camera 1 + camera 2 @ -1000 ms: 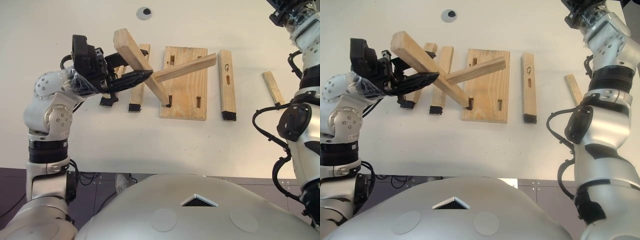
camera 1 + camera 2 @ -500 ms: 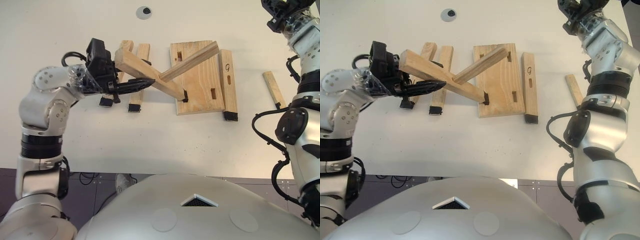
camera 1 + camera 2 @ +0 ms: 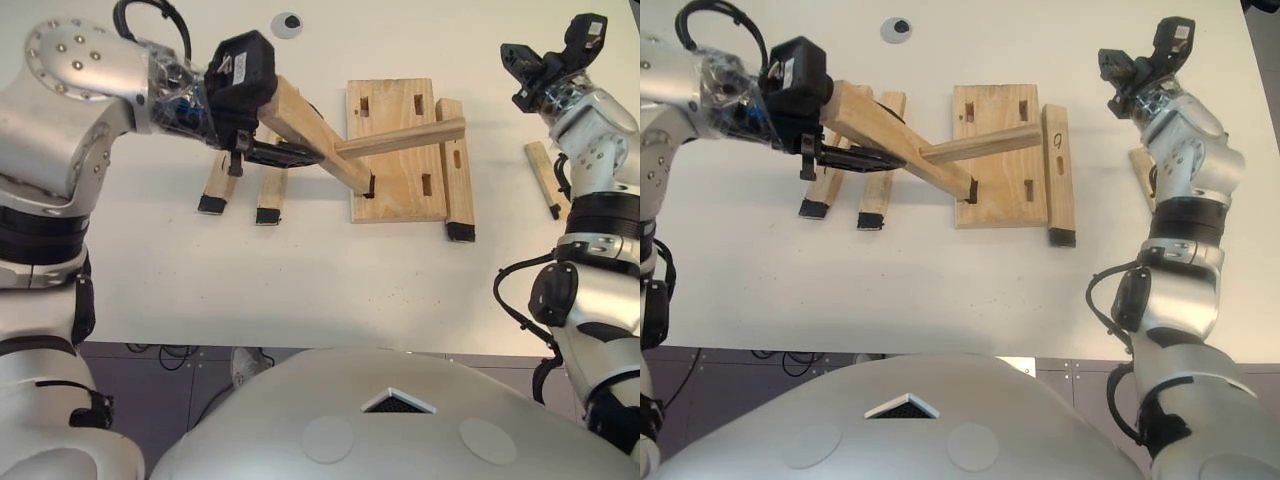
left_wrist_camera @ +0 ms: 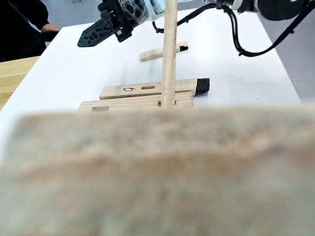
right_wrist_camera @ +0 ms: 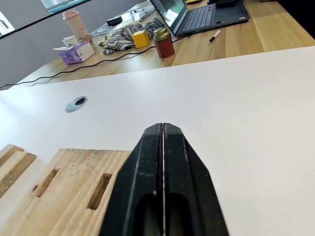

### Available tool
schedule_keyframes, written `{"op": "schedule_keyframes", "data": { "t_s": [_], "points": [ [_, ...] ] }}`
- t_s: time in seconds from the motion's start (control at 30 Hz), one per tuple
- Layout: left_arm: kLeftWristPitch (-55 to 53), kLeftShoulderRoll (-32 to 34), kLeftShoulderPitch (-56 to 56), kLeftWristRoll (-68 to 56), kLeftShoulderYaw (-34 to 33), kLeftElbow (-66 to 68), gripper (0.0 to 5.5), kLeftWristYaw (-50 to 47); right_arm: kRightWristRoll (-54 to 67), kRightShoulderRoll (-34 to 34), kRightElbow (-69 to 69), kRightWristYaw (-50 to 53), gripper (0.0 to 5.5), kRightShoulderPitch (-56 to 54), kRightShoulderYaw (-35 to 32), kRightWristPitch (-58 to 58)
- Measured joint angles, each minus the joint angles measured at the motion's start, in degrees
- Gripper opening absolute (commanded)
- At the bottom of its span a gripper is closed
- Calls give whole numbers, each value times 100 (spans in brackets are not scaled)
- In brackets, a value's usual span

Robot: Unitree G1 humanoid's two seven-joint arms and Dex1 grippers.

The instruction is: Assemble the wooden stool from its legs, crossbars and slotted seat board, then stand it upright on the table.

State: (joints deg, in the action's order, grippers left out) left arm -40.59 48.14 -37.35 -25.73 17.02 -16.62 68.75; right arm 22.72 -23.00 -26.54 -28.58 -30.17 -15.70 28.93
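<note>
Left end effector (image 3: 295, 157) clamps a leg (image 3: 320, 140), crossbar (image 3: 400, 140) attached, foot in the board (image 3: 400, 205) slot. Right end effector (image 5: 162, 130) is pinched shut, empty. Most assembly remains.

Left pincer (image 3: 885, 158) grips leg (image 3: 875, 120), foot in seat board (image 3: 995, 210) slot.

This looks like an office or lab. Beyond the broad white worktop (image 5: 256, 103), a light wooden desk (image 5: 256, 34) along the frame's top holds an open dark laptop (image 5: 199, 17), a red tin (image 5: 163, 43) and a purple tissue box (image 5: 74, 51).
</note>
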Motion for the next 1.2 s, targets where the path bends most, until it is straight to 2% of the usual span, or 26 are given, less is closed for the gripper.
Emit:
{"op": "schedule_keyframes", "data": {
  "t_s": [0.23,0.5,0.93,1.1,1.2],
  "points": [
    [-665,131,-620,103,239,254,201,107,109,250,513,254,0,575,-103,6],
    [-479,275,-1215,506,716,655,201,525,190,477,697,503,0,892,-181,-113],
    [-1167,-73,-1827,1068,1314,842,201,536,202,915,748,757,0,1179,-223,-445],
    [-640,25,-1335,1116,1212,624,201,406,201,918,747,770,0,1199,-218,-465],
    [-128,38,-997,1182,1074,762,258,370,200,911,743,762,0,1205,-218,-468]
  ]
}}
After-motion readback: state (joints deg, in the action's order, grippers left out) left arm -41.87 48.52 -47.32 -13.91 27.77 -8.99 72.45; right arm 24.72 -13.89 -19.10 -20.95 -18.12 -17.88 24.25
